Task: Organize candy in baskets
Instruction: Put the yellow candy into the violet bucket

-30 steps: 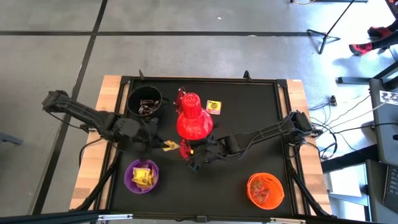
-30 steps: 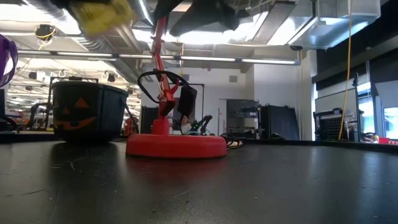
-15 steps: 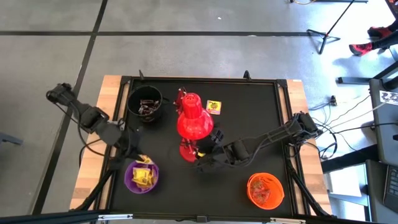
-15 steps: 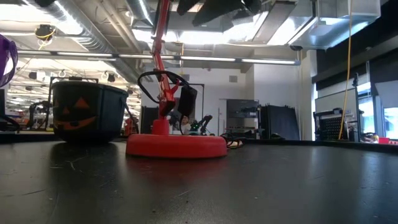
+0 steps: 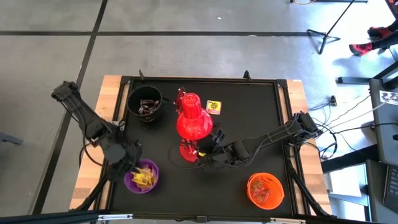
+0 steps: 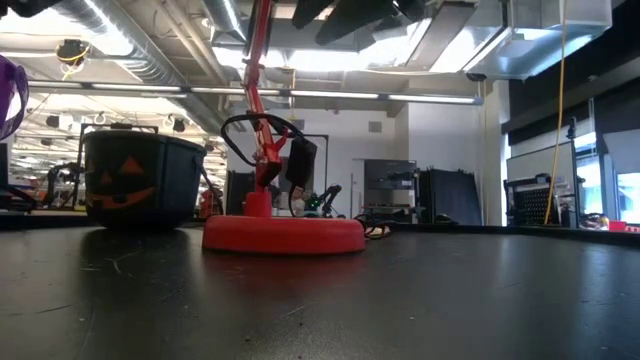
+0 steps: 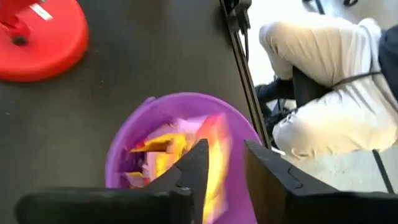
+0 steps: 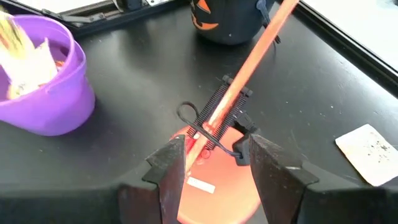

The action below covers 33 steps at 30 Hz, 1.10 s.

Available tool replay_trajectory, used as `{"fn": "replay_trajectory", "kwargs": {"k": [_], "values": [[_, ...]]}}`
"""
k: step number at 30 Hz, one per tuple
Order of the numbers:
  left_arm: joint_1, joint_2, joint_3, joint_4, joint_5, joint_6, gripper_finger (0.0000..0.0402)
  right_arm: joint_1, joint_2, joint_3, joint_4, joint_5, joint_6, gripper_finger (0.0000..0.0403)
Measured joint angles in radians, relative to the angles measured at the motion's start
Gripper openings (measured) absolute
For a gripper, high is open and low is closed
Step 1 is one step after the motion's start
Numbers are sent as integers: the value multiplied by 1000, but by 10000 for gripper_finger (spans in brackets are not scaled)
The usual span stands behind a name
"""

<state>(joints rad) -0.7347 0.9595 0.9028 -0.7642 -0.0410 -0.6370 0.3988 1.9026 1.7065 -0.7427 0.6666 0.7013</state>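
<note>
Since a second ago the left gripper (image 5: 132,163) has swung from mid-bench to over the purple bucket (image 5: 142,176), jaws parted, yellow candy (image 7: 214,163) dropping in; best hold centred until it lands, while the right gripper (image 5: 205,158), jaws apart, hovers by the lamp (image 5: 193,121).

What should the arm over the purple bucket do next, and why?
Probably lift away and go for another sweet. The left tool hangs over the small round purple plastic bucket, its fingers apart, with a yellow wrapped candy blurred between them, seemingly dropping in. One yellow-wrapped sweet lies loose beside the red desk lamp.
</note>
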Motion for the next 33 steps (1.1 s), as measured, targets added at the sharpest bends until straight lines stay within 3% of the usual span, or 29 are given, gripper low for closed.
{"fn": "replay_trajectory", "kwargs": {"k": [6,13,24,33], "values": [[-10,36,0,1,-32,-17,129,0,0,0,-34,24,9,172],[10,-22,0,2,-77,-2,127,0,0,0,-101,87,26,172],[10,-214,0,44,-317,293,125,-1,1,0,-265,147,137,172],[41,-297,-40,162,-311,425,125,-10,1,-7,-278,151,134,172]]}}
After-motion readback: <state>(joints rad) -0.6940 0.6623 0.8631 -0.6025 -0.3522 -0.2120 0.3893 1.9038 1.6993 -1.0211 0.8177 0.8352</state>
